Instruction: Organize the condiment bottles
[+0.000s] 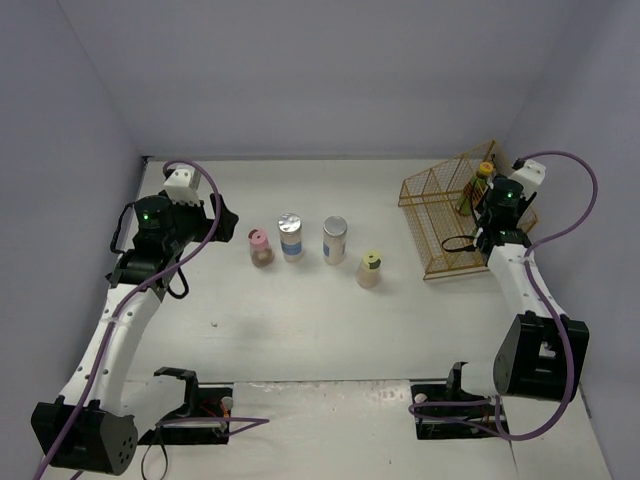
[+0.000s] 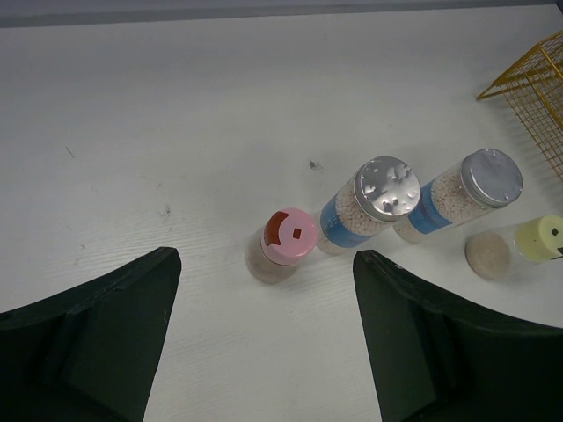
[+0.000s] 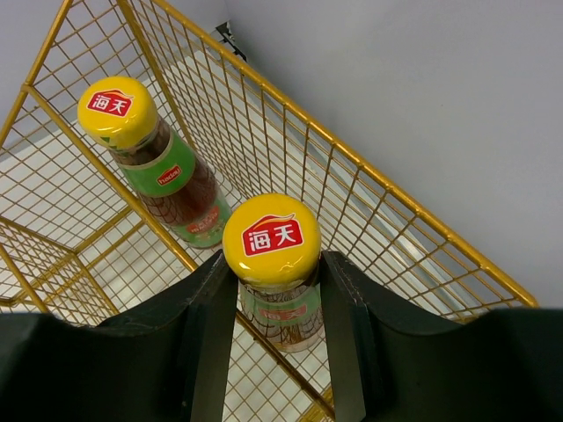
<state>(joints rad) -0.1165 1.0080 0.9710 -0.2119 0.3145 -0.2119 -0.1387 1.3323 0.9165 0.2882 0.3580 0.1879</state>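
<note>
Two slim dark sauce bottles with yellow caps are in the gold wire basket [image 3: 369, 176]. My right gripper [image 3: 277, 264] is shut on the nearer sauce bottle [image 3: 271, 242] just below its cap. The other sauce bottle [image 3: 141, 132] stands upright further in, also seen from above [image 1: 480, 183]. In a row on the table stand a pink-lidded jar [image 2: 283, 244], two silver-lidded jars [image 2: 369, 204] [image 2: 462, 192] and a pale yellow-green-lidded jar [image 2: 519, 246]. My left gripper [image 2: 264, 343] hangs open above the table, short of the pink-lidded jar, holding nothing.
The basket [image 1: 440, 205] sits at the back right, close to the right wall. The jar row [image 1: 291, 236] runs across the table's middle. White walls close in the left, back and right sides.
</note>
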